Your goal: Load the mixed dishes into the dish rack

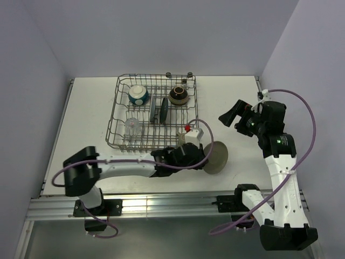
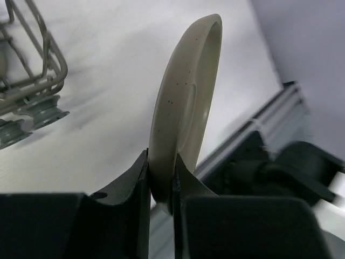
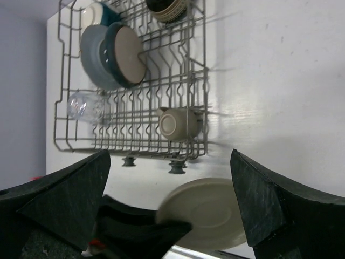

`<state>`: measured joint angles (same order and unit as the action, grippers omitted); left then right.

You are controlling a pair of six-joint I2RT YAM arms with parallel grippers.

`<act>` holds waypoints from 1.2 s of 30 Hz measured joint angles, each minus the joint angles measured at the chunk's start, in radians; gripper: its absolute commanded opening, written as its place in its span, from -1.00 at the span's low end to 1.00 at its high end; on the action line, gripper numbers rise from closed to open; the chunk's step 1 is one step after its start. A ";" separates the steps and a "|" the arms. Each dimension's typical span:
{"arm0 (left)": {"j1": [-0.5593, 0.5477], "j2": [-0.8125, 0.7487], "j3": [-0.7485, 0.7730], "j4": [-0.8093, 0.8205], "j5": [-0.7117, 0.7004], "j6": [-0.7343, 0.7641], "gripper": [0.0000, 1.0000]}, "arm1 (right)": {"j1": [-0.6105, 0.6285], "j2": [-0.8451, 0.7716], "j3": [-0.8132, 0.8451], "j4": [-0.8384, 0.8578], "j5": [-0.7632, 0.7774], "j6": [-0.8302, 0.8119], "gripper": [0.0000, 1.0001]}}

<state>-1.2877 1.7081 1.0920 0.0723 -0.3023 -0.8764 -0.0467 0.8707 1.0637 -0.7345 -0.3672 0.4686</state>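
Observation:
My left gripper [image 1: 205,159] is shut on the rim of a beige plate [image 1: 216,157], holding it on edge just off the front right corner of the dish rack [image 1: 153,110]. In the left wrist view both fingers [image 2: 141,181] pinch the plate's [image 2: 183,102] lower rim. My right gripper [image 3: 172,208] hangs open and empty above the table to the right [image 1: 232,116], looking down on the plate [image 3: 215,213]. In the rack sit a teal bowl [image 1: 138,94], a dark brown bowl [image 1: 178,95], upright pale-blue and teal plates [image 3: 108,56], a clear glass [image 3: 86,105] and an olive-grey mug [image 3: 175,124].
The rack's grey wheels [image 2: 46,110] rest on the white table [image 1: 237,97]. An aluminium rail [image 1: 161,205] runs along the near edge under both arm bases. Walls close in the table at the back and on both sides.

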 measured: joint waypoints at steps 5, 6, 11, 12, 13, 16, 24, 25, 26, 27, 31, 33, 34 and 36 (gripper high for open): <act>0.027 -0.222 0.001 -0.097 0.065 0.024 -1.00 | 0.000 -0.027 -0.039 -0.010 -0.106 -0.022 0.99; 0.039 -0.263 0.001 -0.112 0.082 0.026 -1.00 | 0.000 -0.027 -0.048 -0.013 -0.132 -0.026 0.98; 0.150 -0.463 -0.089 -0.132 0.214 0.018 -1.00 | -0.003 -0.036 -0.066 -0.009 -0.244 -0.041 0.92; 0.182 -0.500 -0.119 -0.135 0.234 0.014 -1.00 | -0.004 -0.046 -0.073 -0.005 -0.276 -0.045 0.89; 0.217 -0.533 -0.148 -0.136 0.256 0.010 -1.00 | -0.004 -0.056 -0.080 -0.004 -0.304 -0.045 0.88; 0.301 -0.591 -0.208 -0.124 0.302 -0.008 -1.00 | -0.002 -0.098 -0.124 0.029 -0.410 -0.039 0.82; 0.335 -0.637 -0.271 -0.055 0.438 -0.056 -1.00 | 0.012 -0.148 -0.222 0.160 -0.602 0.029 0.73; 0.336 -0.640 -0.275 -0.043 0.451 -0.064 -1.00 | 0.015 -0.149 -0.223 0.170 -0.613 0.034 0.72; 0.336 -0.642 -0.280 -0.029 0.464 -0.071 -1.00 | 0.017 -0.150 -0.224 0.181 -0.622 0.039 0.72; 0.337 -0.645 -0.285 -0.010 0.478 -0.079 -1.00 | 0.019 -0.151 -0.227 0.196 -0.629 0.042 0.70; 0.338 -0.651 -0.298 0.038 0.520 -0.104 -1.00 | 0.034 -0.151 -0.243 0.244 -0.648 0.069 0.51; 0.338 -0.653 -0.305 0.064 0.539 -0.117 -1.00 | 0.070 -0.151 -0.258 0.288 -0.645 0.102 0.35; 0.338 -0.653 -0.309 0.081 0.549 -0.125 -1.00 | 0.097 -0.148 -0.263 0.308 -0.643 0.116 0.26; 0.339 -0.653 -0.316 0.106 0.568 -0.138 -1.00 | 0.184 -0.140 -0.266 0.344 -0.613 0.144 -0.57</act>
<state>-0.9485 1.0554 0.7757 0.1787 0.2653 -1.0149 0.1371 0.7303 0.7979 -0.3908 -0.9798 0.6125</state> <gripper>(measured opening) 0.194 0.473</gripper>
